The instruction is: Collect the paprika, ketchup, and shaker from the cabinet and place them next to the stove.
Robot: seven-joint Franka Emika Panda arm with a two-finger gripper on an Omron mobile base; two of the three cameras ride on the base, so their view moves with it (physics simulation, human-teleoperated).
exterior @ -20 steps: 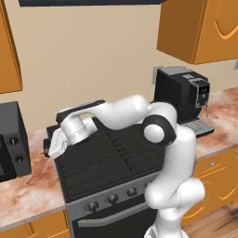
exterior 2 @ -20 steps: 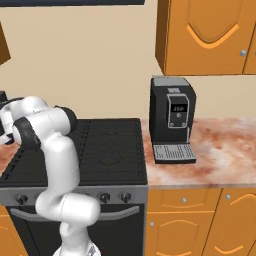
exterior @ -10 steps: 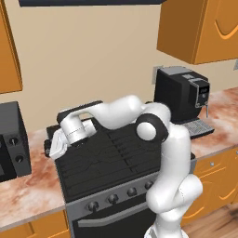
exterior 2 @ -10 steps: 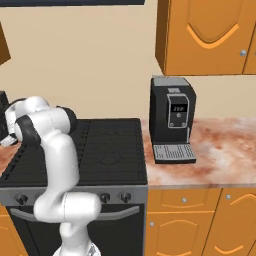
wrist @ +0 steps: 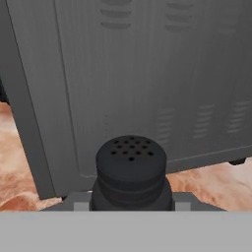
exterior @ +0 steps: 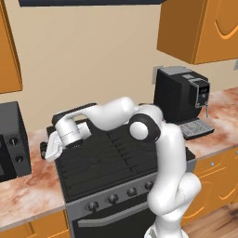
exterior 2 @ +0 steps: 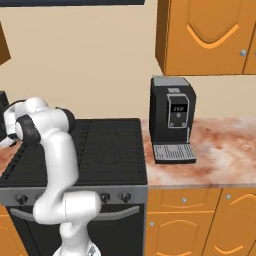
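Note:
My gripper (wrist: 130, 202) is shut on the shaker (wrist: 130, 170), a small black cylinder with a perforated rounded top, which stands upright between the fingers. In the left base view the gripper (exterior: 47, 149) hangs low over the counter strip just left of the stove (exterior: 116, 158), close to the microwave. The stove (exterior 2: 100, 150) is a wide black range with grates and a row of knobs. The cabinet (exterior: 9, 51) shows its plain orange side at the upper left, with its inside hidden. The paprika and ketchup are out of view.
The grey side of the microwave (wrist: 147, 74) stands right behind the shaker, and it sits on the marbled counter (exterior: 23, 190) left of the stove. A black coffee machine (exterior: 181, 100) stands right of the stove. Orange wall cabinets with grooved doors (exterior 2: 205, 35) hang above it.
The arm has stretched a little farther left and lower, carrying the shaker from the stove's left edge toward the counter by the microwave. The grip is unchanged.

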